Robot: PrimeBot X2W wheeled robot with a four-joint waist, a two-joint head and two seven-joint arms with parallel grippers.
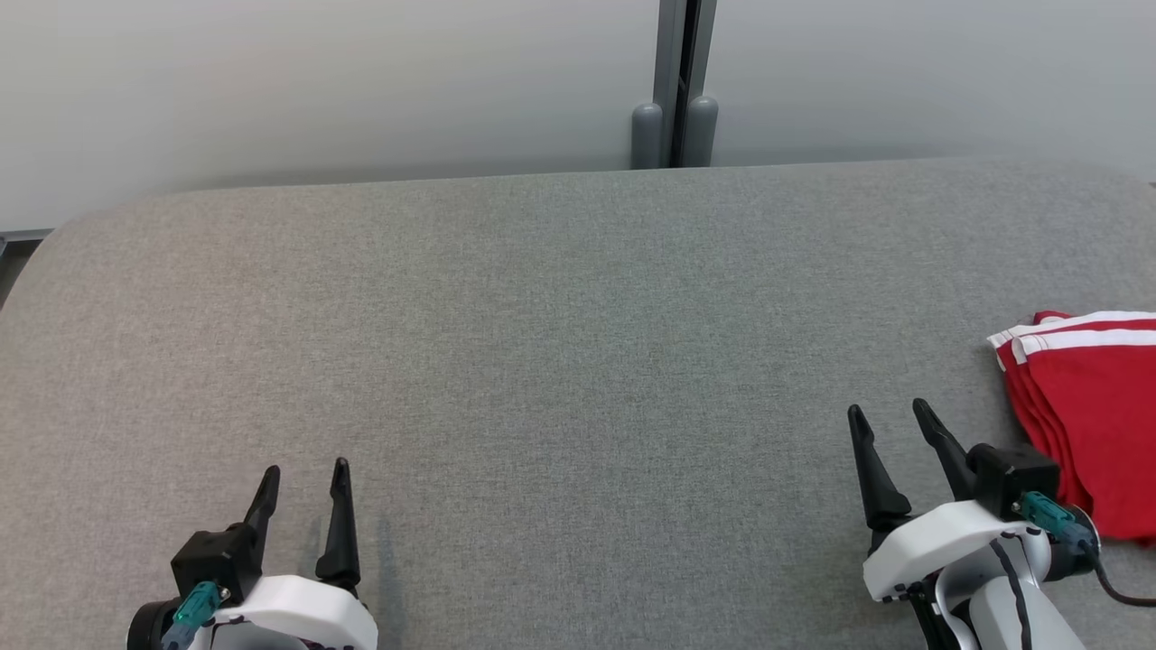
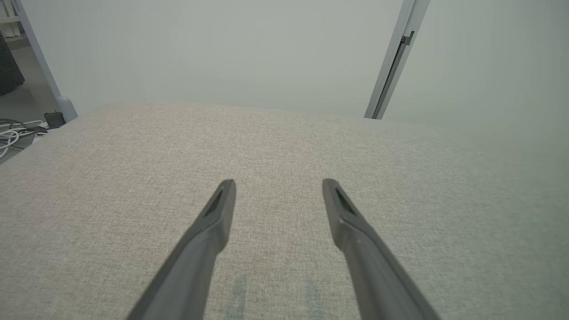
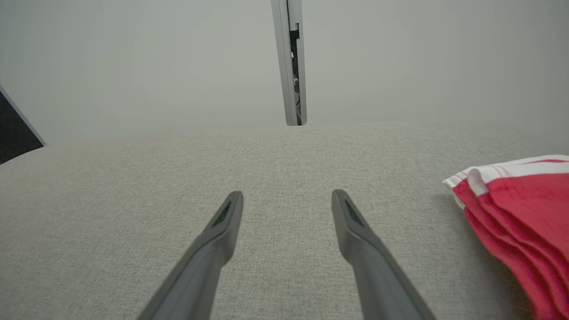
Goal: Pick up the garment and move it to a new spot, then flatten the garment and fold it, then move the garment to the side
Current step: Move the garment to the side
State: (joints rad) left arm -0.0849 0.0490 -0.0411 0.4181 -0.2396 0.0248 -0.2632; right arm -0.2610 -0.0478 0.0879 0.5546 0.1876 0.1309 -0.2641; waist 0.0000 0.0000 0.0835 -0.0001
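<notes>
A red garment (image 1: 1093, 415) with white stripes lies folded in several layers at the right edge of the grey padded table (image 1: 560, 343), partly cut off by the head view's border. In the right wrist view the garment (image 3: 520, 218) sits to the right of the fingers. My right gripper (image 1: 890, 417) hovers open just left of the garment, not touching it, with nothing between its fingers (image 3: 222, 222). My left gripper (image 1: 305, 474) stands open at the lower left over bare fabric, its fingers (image 2: 218, 213) apart and holding nothing.
A pale wall runs behind the table, with a grey vertical post (image 1: 675, 81) at its middle. Off the table's left edge, white cables (image 2: 13, 133) lie on the floor. The broad grey surface stretches between the two grippers.
</notes>
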